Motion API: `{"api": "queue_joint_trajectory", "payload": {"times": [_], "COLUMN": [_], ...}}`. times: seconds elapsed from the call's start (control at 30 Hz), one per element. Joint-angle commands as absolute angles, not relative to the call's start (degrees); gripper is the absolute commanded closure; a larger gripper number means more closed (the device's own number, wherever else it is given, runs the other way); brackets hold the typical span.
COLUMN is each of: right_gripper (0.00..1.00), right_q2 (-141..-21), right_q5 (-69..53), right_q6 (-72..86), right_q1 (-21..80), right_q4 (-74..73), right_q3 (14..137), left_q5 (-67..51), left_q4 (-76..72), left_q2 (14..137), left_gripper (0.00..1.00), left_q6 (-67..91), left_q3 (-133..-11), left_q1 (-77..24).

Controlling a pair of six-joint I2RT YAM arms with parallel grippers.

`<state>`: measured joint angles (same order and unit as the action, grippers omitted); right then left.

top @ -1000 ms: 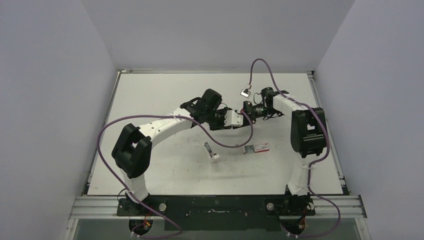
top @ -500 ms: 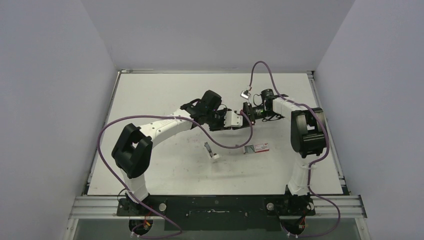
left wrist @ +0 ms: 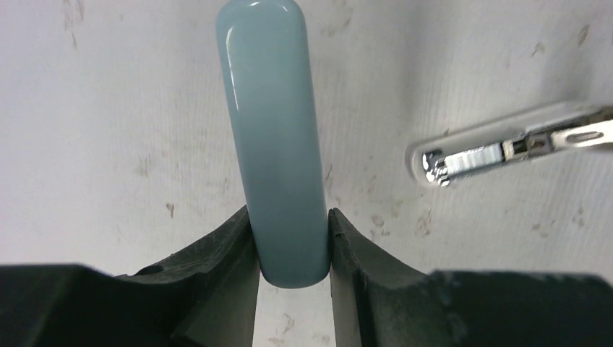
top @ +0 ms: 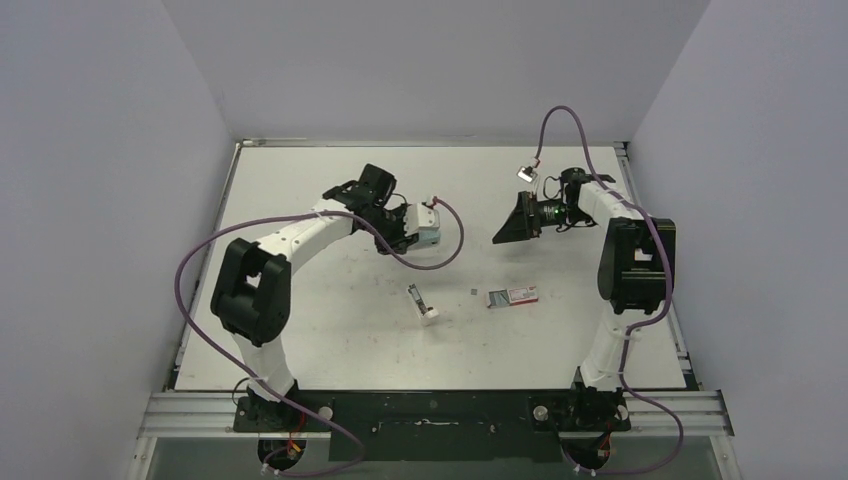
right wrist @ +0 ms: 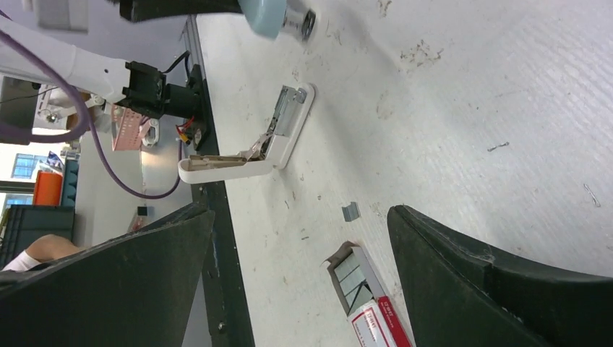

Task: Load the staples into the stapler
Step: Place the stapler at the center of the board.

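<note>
My left gripper (top: 420, 228) (left wrist: 289, 217) is shut on a blue-grey rounded bar (left wrist: 273, 130) (top: 430, 235), held above the table at the middle left. The white stapler (top: 424, 305) (right wrist: 249, 148) (left wrist: 506, 144) lies hinged open on the table, its metal channel showing. The red-and-white staple box (top: 513, 296) (right wrist: 370, 303) lies to its right, with staples (right wrist: 352, 271) visible in its open end. A short loose strip of staples (top: 474, 293) (right wrist: 350, 211) rests between the box and the stapler. My right gripper (top: 512, 228) (right wrist: 300, 211) hangs wide open above the box, holding nothing.
Purple cables (top: 440, 255) loop from both arms over the table. The table surface (top: 330, 330) is scuffed, with metal rails along its edges (top: 655, 250). Grey walls close in on the left, back and right.
The two grippers, close together before, have drawn apart. The left one moved left with the blue-grey bar. The right one pulled back to the right and stands wide open.
</note>
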<state>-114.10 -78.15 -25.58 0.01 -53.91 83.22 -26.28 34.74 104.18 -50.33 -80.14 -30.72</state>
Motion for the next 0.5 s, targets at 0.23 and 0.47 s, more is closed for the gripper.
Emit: {"api": "queue_joint_trajectory", "payload": {"times": [0.23,0.47], "right_gripper": [0.00,0.00], "right_q2": [-98.9,-87.4], "right_q5": [-69.5,-55.2], "right_q6": [-15.4,-13.7], "right_q1": [1.2,7.5], "right_q4": [-38.7,-32.5], "right_q3": [76.0,71.8], "left_q5": [-28.5,-27.3], "left_q4": [46.9,48.9], "left_q2": [111.0,114.8], "left_gripper": [1.00,0.91], "left_q6": [-60.9,-64.2], "left_q3": [-85.0,-86.4], "left_q1": [-21.1,-19.4]}}
